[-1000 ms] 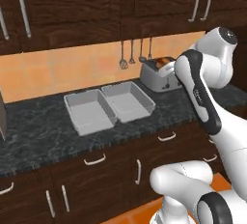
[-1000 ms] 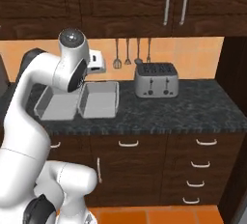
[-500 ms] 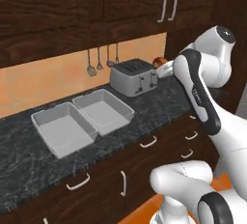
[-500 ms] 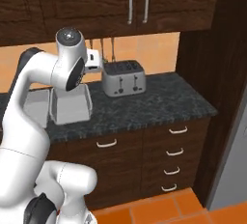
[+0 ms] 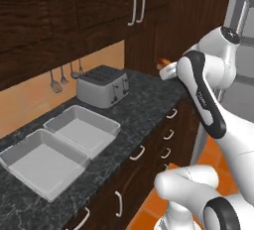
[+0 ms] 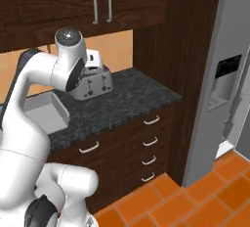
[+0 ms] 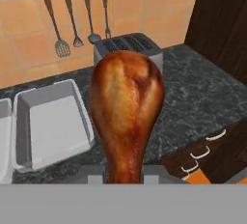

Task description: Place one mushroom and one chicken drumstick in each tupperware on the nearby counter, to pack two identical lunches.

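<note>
Hand view is showing the gripper (image 7: pixel 124 172) pinching the drumstick (image 7: pixel 125 117) upright by its thin end, tupperware (image 7: pixel 50 121) sitting off left; fingertips probably hidden underneath.

You've got open stretch on the counter (image 5: pixel 149 102) to the right of the toaster (image 5: pixel 102 86), bare stone out to the tall dark cabinet panel (image 6: pixel 176 50) that walls off that end. Both tupperware trays (image 5: pixel 59 149) sit side by side, touching, open from above. The toaster stands just behind the right tray, so coming in low from the back is blocked. Utensils (image 7: pixel 72 20) hang on the backsplash, and the upper cabinets (image 5: pixel 74 11) overhang the back of the counter.
</note>
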